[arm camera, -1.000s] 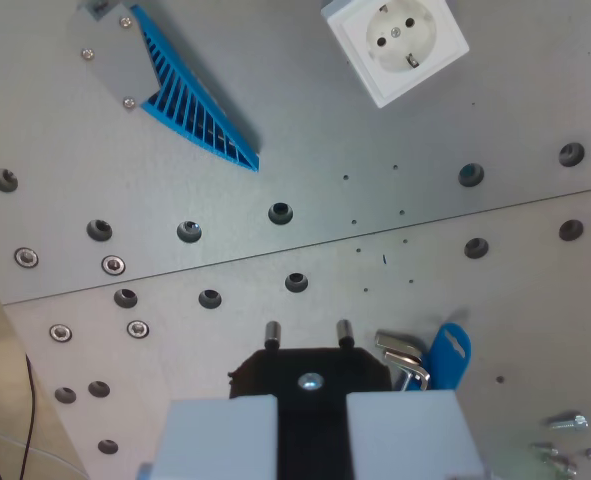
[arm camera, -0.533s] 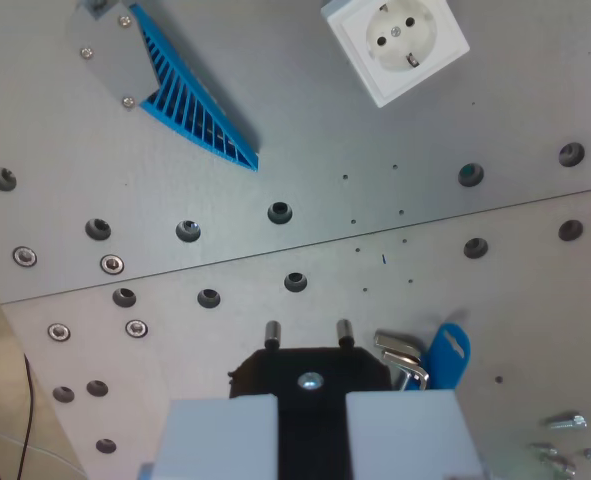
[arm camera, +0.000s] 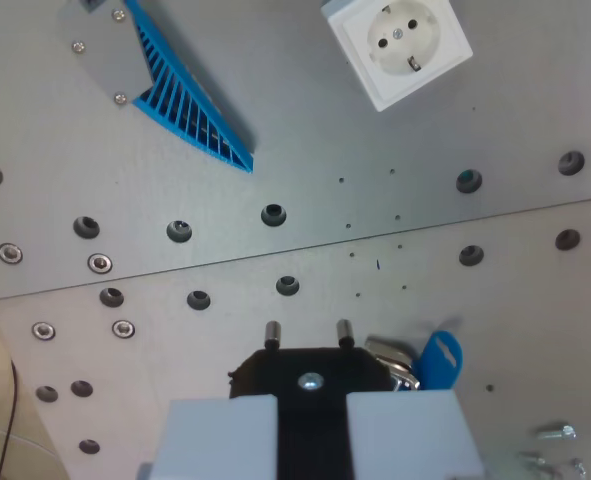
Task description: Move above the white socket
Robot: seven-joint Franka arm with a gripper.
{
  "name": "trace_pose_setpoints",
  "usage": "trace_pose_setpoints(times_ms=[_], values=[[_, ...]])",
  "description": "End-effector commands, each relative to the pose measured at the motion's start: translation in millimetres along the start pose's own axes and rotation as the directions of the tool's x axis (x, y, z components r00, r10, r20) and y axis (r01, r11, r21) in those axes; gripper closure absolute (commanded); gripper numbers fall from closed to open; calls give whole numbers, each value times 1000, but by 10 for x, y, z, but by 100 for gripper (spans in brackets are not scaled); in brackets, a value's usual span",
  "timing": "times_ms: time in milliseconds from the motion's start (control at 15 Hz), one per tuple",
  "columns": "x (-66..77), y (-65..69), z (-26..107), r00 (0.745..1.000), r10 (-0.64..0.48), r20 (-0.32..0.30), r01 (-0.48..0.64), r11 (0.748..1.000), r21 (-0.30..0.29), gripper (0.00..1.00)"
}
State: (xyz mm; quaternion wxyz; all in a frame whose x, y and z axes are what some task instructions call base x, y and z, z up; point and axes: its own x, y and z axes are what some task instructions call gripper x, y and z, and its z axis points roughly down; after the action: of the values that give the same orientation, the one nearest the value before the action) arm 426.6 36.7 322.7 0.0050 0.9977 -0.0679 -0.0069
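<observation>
The gripper (arm camera: 308, 333) sits at the bottom centre of the wrist view, a black body between two pale grey blocks, with two short metal pins projecting forward. The pins stand close together, parallel and apart, with nothing between them; the gripper is set narrow and holds nothing.

The white square plastic socket (arm camera: 397, 47), with a round recessed face and two pin holes, lies on the grey perforated metal table (arm camera: 305, 140) well ahead of the gripper and off to the wrist view's right, its top edge cut by the frame. It is rotated relative to the picture edges.

Ahead and to the wrist view's left lies a blue ribbed wedge-shaped plastic part (arm camera: 187, 100) fixed to a grey plate with screws (arm camera: 105, 55). Just to the right of the gripper, a blue plastic tag (arm camera: 440, 357) lies against a small bent metal piece (arm camera: 395, 358), partly hidden behind the gripper body. Loose screws (arm camera: 557, 432) lie at the lower right. A seam crosses the table between the gripper and the socket.
</observation>
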Motion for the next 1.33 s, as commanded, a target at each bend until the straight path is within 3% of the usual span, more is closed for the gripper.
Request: trace_pose_setpoints(times_ms=[67, 733, 1333], values=[[15, 80, 136, 994, -95, -57, 96, 995, 10, 100], [80, 209, 582, 969, -237, -71, 236, 972, -11, 100], [176, 327, 1016, 928, -370, -53, 369, 929, -27, 100]])
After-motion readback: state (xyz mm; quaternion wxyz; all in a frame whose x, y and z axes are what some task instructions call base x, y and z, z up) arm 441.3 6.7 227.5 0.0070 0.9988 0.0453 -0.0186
